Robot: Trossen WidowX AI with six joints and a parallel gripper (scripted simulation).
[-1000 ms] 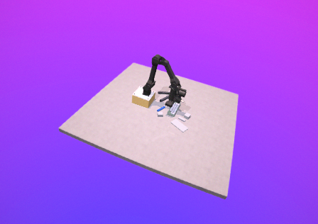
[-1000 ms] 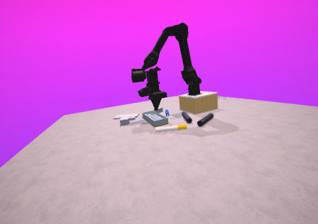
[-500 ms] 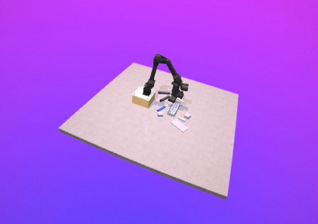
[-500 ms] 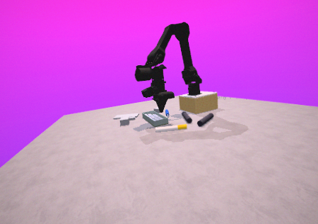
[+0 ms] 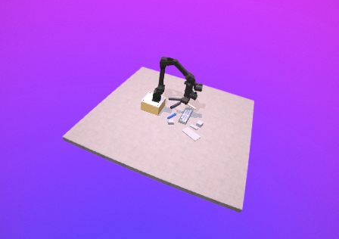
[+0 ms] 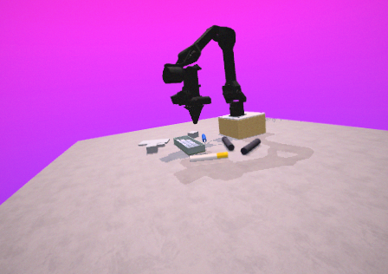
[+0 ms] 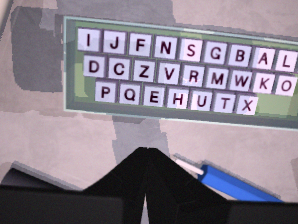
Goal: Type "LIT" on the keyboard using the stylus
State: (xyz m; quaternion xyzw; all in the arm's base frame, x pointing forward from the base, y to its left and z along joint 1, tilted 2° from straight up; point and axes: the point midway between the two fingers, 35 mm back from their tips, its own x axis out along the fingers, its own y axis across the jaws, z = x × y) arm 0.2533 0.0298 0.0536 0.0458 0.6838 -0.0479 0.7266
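Your gripper (image 6: 195, 118) hangs closed and empty above the keyboard (image 6: 189, 145). One white stylus (image 6: 209, 156) lies flat on the desk just beside it, yellow end toward two dark cylinders (image 6: 228, 143). One blue pen (image 7: 235, 183) lies nearby.

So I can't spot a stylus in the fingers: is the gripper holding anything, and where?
Nothing. The gripper is shut empty above the desk beside the keyboard.

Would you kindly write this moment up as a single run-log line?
gripper: shut, empty | position: raised beside keyboard, touching no key | blue pen: lying on desk, unheld
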